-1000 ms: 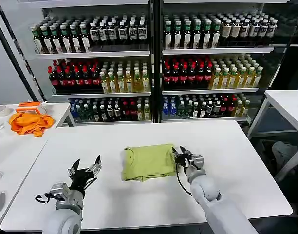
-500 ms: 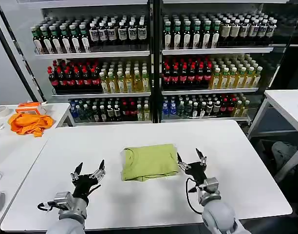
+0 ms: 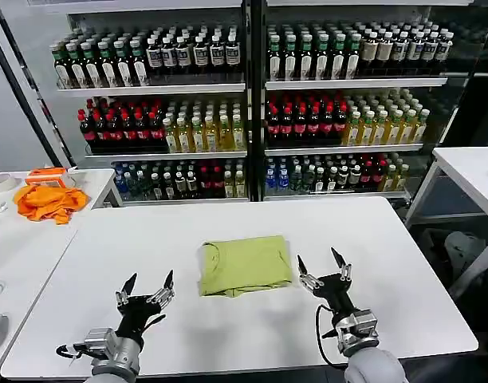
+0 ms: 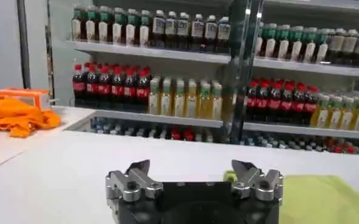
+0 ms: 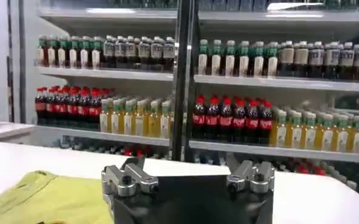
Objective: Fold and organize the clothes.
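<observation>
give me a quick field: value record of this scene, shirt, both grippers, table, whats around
shirt: lime T-shirt, folded into a compact rectangle, lying flat mid-table
left gripper: open, empty, over the table's near left part, apart from the shirt
right gripper: open, empty, just right of the shirt, not touching it
table: white table
side table: orange cloth bunched on it, at far left
background: shelves of bottles

T-shirt [image 3: 245, 266] print hidden in the fold; bottle labels [image 3: 198, 53] unreadable.
</observation>
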Action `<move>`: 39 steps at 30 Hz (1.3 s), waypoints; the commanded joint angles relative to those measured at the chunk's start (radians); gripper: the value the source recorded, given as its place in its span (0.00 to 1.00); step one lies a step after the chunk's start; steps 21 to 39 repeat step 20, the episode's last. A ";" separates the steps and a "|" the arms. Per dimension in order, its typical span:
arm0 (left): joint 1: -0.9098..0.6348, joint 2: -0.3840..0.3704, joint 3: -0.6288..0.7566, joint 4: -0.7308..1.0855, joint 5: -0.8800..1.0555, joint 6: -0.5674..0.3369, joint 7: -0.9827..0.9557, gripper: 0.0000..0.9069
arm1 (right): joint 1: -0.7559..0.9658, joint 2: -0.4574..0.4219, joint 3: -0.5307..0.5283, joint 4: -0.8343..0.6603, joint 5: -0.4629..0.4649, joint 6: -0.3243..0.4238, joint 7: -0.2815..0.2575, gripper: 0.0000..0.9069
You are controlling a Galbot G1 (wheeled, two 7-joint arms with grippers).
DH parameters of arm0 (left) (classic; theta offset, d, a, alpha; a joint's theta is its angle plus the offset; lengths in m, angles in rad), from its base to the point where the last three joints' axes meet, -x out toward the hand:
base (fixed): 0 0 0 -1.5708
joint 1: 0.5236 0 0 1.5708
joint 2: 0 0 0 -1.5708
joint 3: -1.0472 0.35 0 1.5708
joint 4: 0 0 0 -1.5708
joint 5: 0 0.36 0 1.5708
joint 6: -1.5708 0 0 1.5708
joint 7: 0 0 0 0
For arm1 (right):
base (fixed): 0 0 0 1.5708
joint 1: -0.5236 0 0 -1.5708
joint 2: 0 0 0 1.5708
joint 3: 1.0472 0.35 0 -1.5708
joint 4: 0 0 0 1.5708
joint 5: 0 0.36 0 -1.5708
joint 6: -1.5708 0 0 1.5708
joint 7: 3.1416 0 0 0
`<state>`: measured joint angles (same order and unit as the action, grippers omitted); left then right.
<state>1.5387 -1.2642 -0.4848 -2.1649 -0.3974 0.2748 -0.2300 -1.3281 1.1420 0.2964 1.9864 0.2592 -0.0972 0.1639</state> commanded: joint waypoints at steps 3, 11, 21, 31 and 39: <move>0.069 -0.009 -0.049 -0.053 -0.003 -0.008 0.017 1.00 | -0.068 0.001 0.028 0.042 -0.019 -0.008 -0.018 1.00; 0.093 -0.017 -0.069 -0.101 0.010 -0.017 0.027 1.00 | -0.089 0.007 0.030 0.065 -0.043 -0.014 -0.017 1.00; 0.114 -0.013 -0.073 -0.124 0.011 -0.022 0.032 1.00 | -0.115 0.025 0.040 0.085 -0.024 -0.074 -0.034 1.00; 0.114 -0.013 -0.073 -0.124 0.011 -0.022 0.032 1.00 | -0.115 0.025 0.040 0.085 -0.024 -0.074 -0.034 1.00; 0.114 -0.013 -0.073 -0.124 0.011 -0.022 0.032 1.00 | -0.115 0.025 0.040 0.085 -0.024 -0.074 -0.034 1.00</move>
